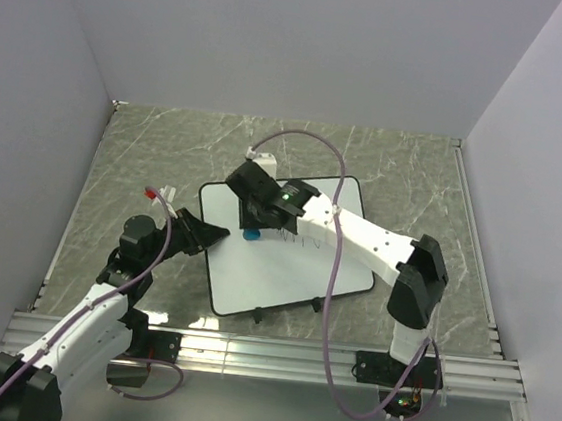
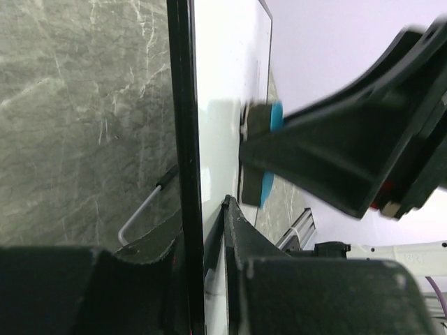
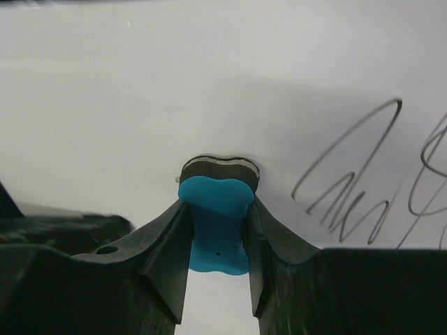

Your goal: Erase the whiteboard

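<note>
Your right jaws grasp the eraser (image 3: 213, 244), left jaws clench the board (image 2: 223, 105) at its rim; keep it flat, sweep toward the scribbles (image 3: 349, 199), frame right.

A lab robot cell: plain white walls (image 1: 279, 39) enclosing a marbled table (image 1: 406, 173).

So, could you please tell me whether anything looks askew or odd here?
The whiteboard lies rotated, not square to the table edges, with the left gripper shut on its rim. Otherwise nothing stands out; unerased scribbles lie beside the eraser.
</note>
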{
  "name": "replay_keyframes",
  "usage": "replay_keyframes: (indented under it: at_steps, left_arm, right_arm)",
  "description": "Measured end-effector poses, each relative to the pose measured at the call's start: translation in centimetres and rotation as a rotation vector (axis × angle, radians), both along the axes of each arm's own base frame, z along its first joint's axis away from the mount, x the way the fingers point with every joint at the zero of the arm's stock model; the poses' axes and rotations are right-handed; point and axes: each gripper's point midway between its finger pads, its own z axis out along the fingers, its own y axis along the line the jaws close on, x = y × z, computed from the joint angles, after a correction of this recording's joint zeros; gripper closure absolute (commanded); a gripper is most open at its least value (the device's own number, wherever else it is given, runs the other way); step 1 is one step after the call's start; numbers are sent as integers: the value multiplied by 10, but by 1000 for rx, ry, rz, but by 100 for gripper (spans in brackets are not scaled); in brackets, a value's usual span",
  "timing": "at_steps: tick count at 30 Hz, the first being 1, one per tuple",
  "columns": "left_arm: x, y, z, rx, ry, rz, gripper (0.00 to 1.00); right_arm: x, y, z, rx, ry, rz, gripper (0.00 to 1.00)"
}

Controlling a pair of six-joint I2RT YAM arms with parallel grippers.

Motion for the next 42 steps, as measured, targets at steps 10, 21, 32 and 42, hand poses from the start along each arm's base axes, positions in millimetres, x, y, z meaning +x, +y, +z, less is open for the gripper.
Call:
replay_keyframes:
  at_steps: [10,21,32,42]
  left_arm:
    - [0,2,-2,-11,38,46,100]
    - [-2,0,-2,-6,51,53,100]
    - [-6,-5,3,24,-7,5,100]
    - [-3,-8,10,33,9,-2,100]
  right_arm:
    - [38,-21,-4,44,11,-121,100]
    - [-10,-116,-54,-16,20,-205,100]
    - [-56,-136,-75,-76,109,-161,100]
    - [20,-38,1,50,-11,-116,100]
